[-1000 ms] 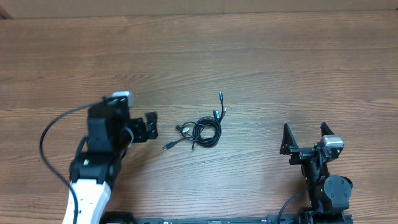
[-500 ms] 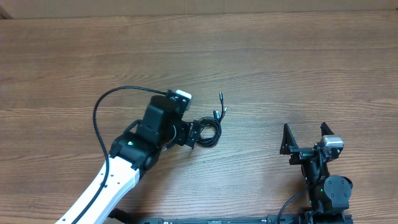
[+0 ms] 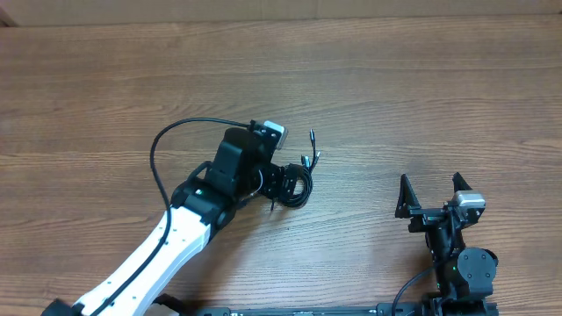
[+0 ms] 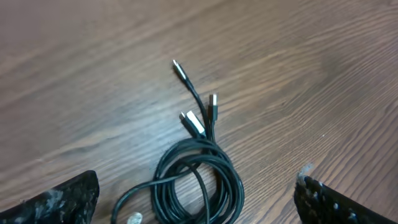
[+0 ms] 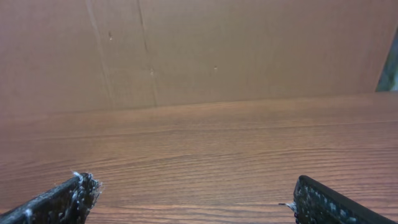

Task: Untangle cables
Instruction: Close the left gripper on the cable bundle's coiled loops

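I'm at the reach-to-grasp step. My left gripper (image 3: 277, 186) hovers with its jaws spread wide and empty over the tangle of thin black cords with small silver plug ends (image 4: 198, 177). The tangle lies about mid-way across the brown wood-grain table (image 3: 421, 88). My right gripper (image 3: 430, 196) sits wide open and empty by the near edge, toward the right corner. The bundle's long axis runs near-to-far, and its plugs point at the far edge, leaning right. Next, I judge, I must lower onto the whole coiled bundle and close on it.
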You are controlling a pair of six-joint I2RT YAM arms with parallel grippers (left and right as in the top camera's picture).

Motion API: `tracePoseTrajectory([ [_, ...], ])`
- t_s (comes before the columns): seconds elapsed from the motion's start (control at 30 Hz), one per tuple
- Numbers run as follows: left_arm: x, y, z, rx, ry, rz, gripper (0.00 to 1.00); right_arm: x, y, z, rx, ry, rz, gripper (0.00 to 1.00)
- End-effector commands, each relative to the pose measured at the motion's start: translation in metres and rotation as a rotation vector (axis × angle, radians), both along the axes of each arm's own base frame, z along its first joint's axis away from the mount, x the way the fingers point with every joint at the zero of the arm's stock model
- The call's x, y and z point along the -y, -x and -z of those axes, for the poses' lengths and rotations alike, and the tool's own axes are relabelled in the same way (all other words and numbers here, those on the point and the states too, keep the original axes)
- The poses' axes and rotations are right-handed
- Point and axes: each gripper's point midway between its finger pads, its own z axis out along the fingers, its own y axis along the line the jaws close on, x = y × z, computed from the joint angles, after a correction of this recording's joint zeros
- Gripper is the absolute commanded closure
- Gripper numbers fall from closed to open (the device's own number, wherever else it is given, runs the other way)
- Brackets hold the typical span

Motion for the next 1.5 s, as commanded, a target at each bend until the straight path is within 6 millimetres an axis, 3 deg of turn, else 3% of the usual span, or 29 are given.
tracePoseTrajectory([
  [0.0,0.021,0.007,0.016,-0.044,-0.014,0.077,0.03,0.000,0.000,0.002,0.003,-0.006,-0.001,0.00],
  [0.1,0.029,0.016,0.042,-0.016,-0.165,0.165,0.09,0.000,0.000,0.002,0.003,-0.006,0.000,0.00],
  [0.3,0.021,0.008,0.045,0.036,-0.257,0.115,0.15,0.000,0.000,0.002,0.003,-0.006,-0.001,0.00],
  [0.37,0.019,0.006,0.045,0.043,-0.264,0.104,0.23,0.000,0.000,0.002,0.003,-0.006,-0.001,0.00],
  [0.4,0.018,0.005,0.045,0.042,-0.267,0.102,0.34,0.000,0.000,0.002,0.003,-0.006,-0.001,0.00],
  [0.43,0.018,0.007,0.046,0.036,-0.271,0.103,0.51,0.000,0.000,0.002,0.003,-0.006,0.000,0.00],
  [0.47,0.017,0.008,0.047,0.029,-0.275,0.104,0.60,0.000,0.000,0.002,0.003,-0.006,-0.001,0.00],
  [0.67,0.007,0.020,0.063,-0.058,-0.307,0.086,0.67,0.000,0.000,0.002,0.003,-0.006,-0.001,0.00],
  [0.77,0.004,0.024,0.076,-0.097,-0.334,0.091,0.76,0.000,0.000,0.002,0.003,-0.006,-0.001,0.00],
  [0.87,0.003,0.025,0.084,-0.118,-0.349,0.093,0.96,0.000,0.000,0.002,0.003,-0.006,-0.001,0.00],
  [0.9,0.003,0.024,0.083,-0.112,-0.348,0.091,0.96,0.000,0.000,0.002,0.003,-0.006,-0.001,0.00],
  [1.0,-0.001,0.005,0.068,-0.037,-0.363,0.030,0.96,0.000,0.000,0.002,0.003,-0.006,-0.001,0.00],
  [1.07,-0.001,-0.012,0.046,0.018,-0.353,-0.010,0.96,0.000,0.000,0.002,0.003,-0.006,0.000,0.00],
  [1.2,0.016,-0.045,-0.024,0.146,-0.236,-0.047,0.96,0.000,0.000,0.002,0.003,-0.006,0.000,0.00],
  [1.3,0.031,-0.050,-0.053,0.174,-0.157,-0.024,0.96,0.000,0.000,0.002,0.003,-0.006,-0.001,0.00],
  [1.37,0.042,-0.045,-0.061,0.160,-0.110,0.023,0.96,0.000,0.000,0.002,0.003,-0.006,-0.001,0.00],
  [1.47,0.046,-0.035,-0.055,0.110,-0.091,0.060,0.96,0.000,0.000,0.002,0.003,-0.006,-0.001,0.00],
])
